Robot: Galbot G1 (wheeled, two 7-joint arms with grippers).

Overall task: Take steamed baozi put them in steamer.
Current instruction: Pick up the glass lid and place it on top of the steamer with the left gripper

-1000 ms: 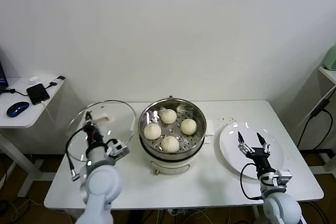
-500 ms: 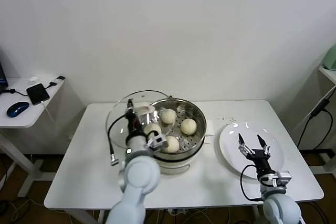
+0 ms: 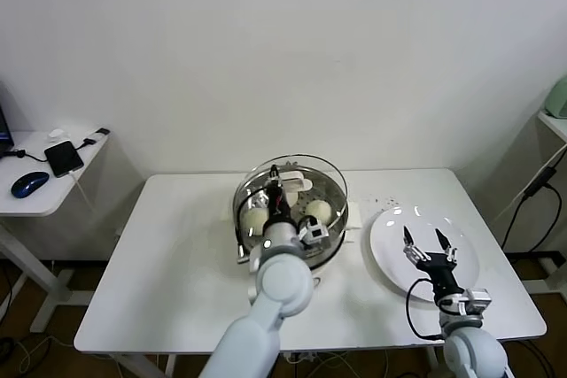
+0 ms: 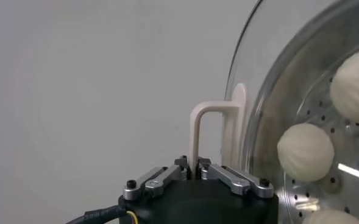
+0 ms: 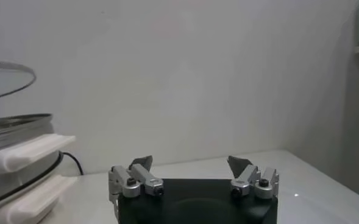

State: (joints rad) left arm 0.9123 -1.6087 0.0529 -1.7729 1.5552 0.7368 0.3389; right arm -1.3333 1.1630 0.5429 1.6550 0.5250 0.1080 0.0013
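Note:
The steel steamer (image 3: 338,197) stands mid-table on its white base. Baozi lie on its perforated tray; two show in the head view (image 3: 254,217) (image 3: 318,211), and three in the left wrist view (image 4: 305,152). My left gripper (image 3: 276,185) is shut on the white handle (image 4: 197,131) of the round glass lid (image 3: 306,165) and holds the lid over the steamer. My right gripper (image 3: 424,241) is open and empty above the white plate (image 3: 390,236). It also shows in the right wrist view (image 5: 190,163), with the steamer (image 5: 14,128) off to one side.
A side table at the far left carries a phone (image 3: 64,157) and a blue mouse (image 3: 29,183). A few dark crumbs (image 3: 383,201) lie beside the plate. A black cable (image 3: 532,190) hangs at the right wall.
My left arm has carried the glass lid rightwards from the table's left side to over the steamer. The right gripper has barely moved.

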